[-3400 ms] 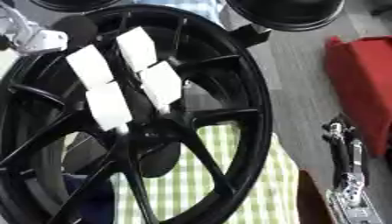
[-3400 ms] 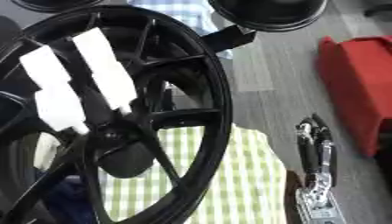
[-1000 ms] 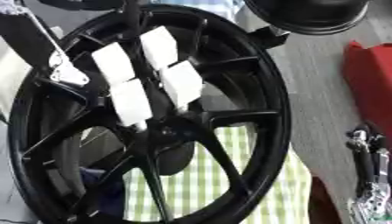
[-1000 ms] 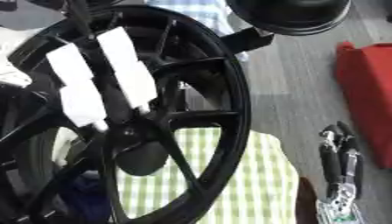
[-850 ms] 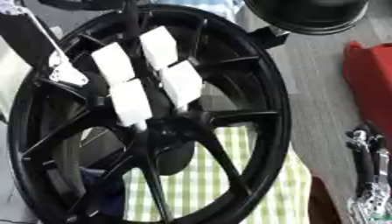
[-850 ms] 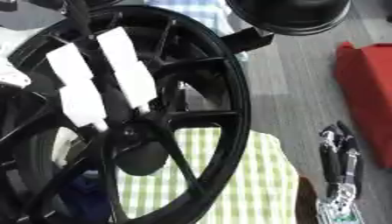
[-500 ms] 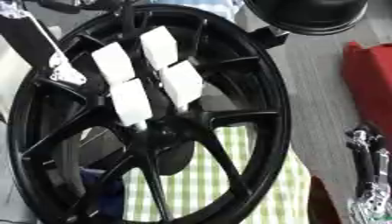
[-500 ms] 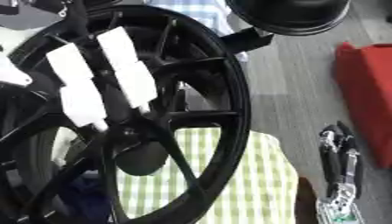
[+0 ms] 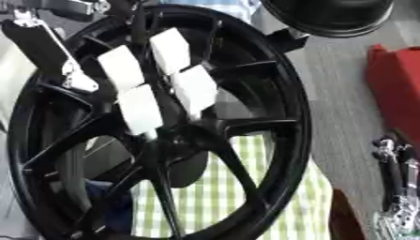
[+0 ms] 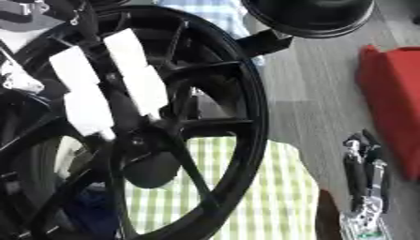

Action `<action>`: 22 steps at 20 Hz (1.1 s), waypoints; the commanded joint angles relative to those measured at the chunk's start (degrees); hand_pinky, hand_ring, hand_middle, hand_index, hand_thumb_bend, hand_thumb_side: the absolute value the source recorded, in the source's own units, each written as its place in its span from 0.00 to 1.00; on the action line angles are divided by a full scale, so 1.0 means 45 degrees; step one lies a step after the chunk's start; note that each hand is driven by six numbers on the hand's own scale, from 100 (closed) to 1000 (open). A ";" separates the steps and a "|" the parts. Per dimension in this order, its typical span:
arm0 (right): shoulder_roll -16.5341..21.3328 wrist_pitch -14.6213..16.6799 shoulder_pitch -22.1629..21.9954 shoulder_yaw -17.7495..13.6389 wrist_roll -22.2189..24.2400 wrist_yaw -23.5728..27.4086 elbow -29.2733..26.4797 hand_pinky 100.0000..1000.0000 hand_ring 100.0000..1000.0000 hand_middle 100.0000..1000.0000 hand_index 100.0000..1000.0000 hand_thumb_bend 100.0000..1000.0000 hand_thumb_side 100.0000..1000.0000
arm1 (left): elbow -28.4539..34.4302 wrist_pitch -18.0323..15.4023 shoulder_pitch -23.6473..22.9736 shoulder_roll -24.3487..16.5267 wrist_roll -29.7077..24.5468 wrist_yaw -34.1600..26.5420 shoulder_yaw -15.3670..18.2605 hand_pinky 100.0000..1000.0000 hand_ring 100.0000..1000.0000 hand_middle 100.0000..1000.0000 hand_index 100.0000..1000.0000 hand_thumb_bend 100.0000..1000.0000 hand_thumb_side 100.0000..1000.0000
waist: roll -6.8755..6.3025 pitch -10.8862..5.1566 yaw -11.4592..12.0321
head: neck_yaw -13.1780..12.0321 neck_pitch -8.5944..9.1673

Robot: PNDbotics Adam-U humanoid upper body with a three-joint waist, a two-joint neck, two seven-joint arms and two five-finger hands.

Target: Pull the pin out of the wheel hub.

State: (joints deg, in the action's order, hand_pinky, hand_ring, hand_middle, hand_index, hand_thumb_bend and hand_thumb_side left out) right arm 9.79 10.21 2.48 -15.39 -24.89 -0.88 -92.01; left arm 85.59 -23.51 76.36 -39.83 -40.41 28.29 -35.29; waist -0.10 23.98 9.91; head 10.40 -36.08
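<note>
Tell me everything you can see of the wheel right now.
The wheel is glossy black, looks like metal, with thin spokes meeting at a central hub. It stands tilted and fills most of the view. White blocks sit on the spokes near the hub. Green checked cloth shows behind it.

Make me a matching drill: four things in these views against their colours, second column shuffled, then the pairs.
Things:
1. wheel
2. blocks on the wheel
3. cloth
4. box

Colours:
A. red
B. green and white check
C. black
D. white

Pairs: 1-C, 2-D, 3-B, 4-A
</note>
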 commanded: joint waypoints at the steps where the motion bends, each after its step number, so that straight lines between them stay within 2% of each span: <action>1: 0.0110 0.0012 0.0026 0.0027 -0.0035 -0.0011 -0.0282 0.73 0.77 0.54 0.89 0.00 0.67 | -0.0066 -0.2691 0.0174 -0.0133 -0.2569 0.0030 0.0032 0.81 0.77 0.71 0.77 0.41 0.39 | 0.0015 -0.0263 -0.0018 | -0.0053 0.0147; 6: 0.0117 0.0017 0.0060 0.0041 -0.0058 0.0026 -0.0264 0.73 0.77 0.54 0.89 0.00 0.68 | -0.0376 -0.2820 0.0122 -0.0091 -0.2569 0.0283 -0.0085 0.80 0.76 0.68 0.74 0.40 0.38 | 0.0019 -0.0253 -0.0036 | -0.0066 0.0138; 9: 0.0125 0.0016 0.0064 0.0043 -0.0079 0.0035 -0.0250 0.73 0.77 0.54 0.89 0.00 0.68 | -0.0473 -0.2899 0.0094 -0.0063 -0.2569 0.0242 -0.0094 0.79 0.74 0.65 0.72 0.34 0.36 | 0.0019 -0.0255 -0.0033 | -0.0077 0.0131; 14: 0.0152 0.0009 0.0059 0.0040 -0.0137 0.0060 -0.0235 0.73 0.77 0.54 0.89 0.00 0.68 | -0.0466 -0.2850 0.0069 -0.0094 -0.2569 0.0097 -0.0101 0.77 0.71 0.59 0.66 0.31 0.35 | 0.0004 -0.0270 -0.0032 | -0.0097 0.0138; 22: 0.0163 0.0003 0.0050 0.0038 -0.0188 0.0091 -0.0229 0.73 0.77 0.54 0.89 0.00 0.68 | -0.0296 -0.2482 0.0035 -0.0080 -0.2569 -0.0504 0.0024 0.73 0.62 0.45 0.53 0.13 0.30 | 0.0004 -0.0274 -0.0048 | -0.0121 0.0119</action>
State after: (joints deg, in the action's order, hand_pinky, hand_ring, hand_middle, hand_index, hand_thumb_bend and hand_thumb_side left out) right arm 9.79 10.26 2.53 -15.12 -25.49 -0.65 -92.01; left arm 83.49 -23.50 75.65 -39.29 -40.41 26.80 -36.16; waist -0.07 23.99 9.78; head 9.99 -36.08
